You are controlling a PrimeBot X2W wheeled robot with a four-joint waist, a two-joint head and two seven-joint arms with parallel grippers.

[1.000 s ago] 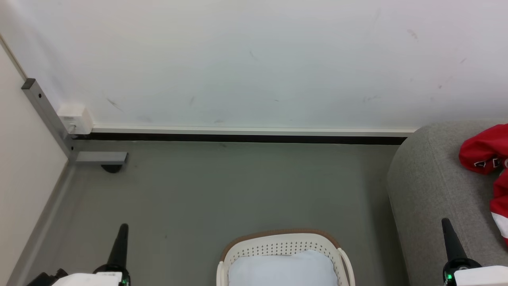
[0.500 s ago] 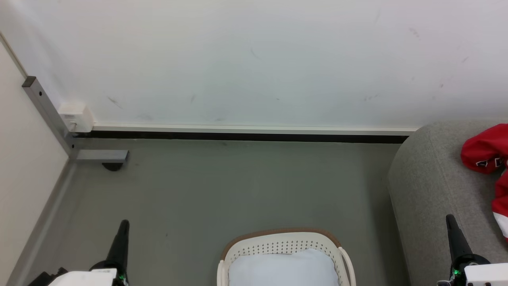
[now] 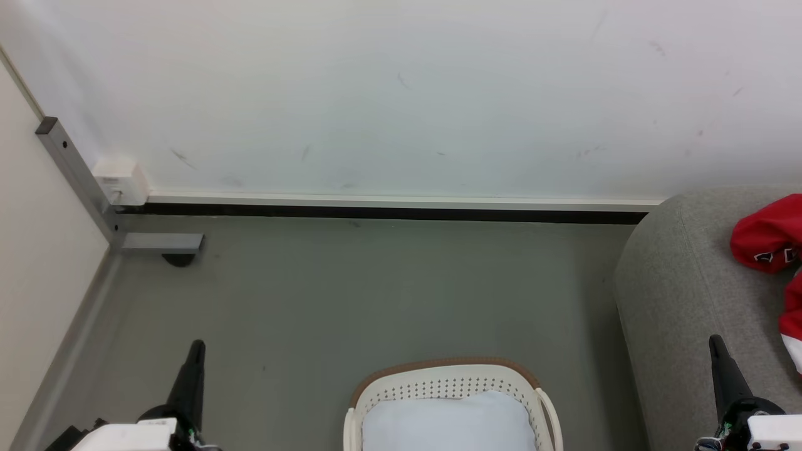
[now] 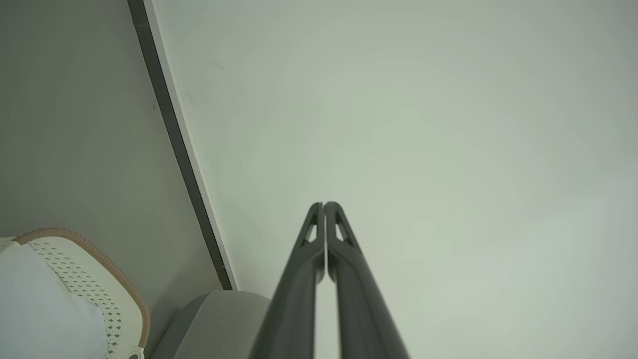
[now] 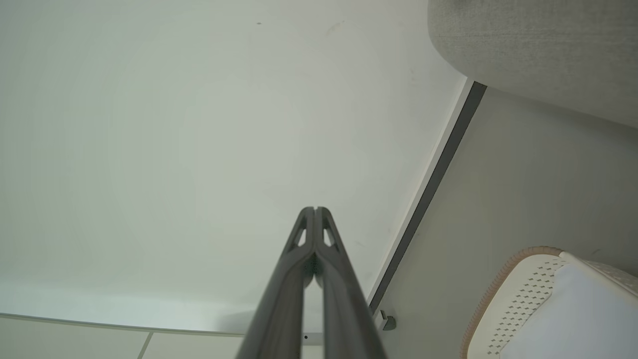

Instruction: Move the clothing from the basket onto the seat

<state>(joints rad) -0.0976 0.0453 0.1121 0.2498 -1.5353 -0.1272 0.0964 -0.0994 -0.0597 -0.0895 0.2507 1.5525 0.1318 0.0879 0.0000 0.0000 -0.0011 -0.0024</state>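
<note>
Our left fingers and right fingers are both pressed together on nothing, flanking the basket. The red clothing lies on the seat, ahead and right of our right fingers (the nearer arm by far); in the basket we see a pale pad and no red, so we judge little remains to move.

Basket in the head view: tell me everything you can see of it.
The small rounded cream-white plastic laundry basket stands upright on the grey floor, cut off by the head view's bottom edge. Its wall is perforated with rows of small holes, a brown band tops the far rim, and a looped side handle shows on its right. A pale blue-white flat pad lies inside. It sits left of the light-grey fabric seat, apart from it.
</note>
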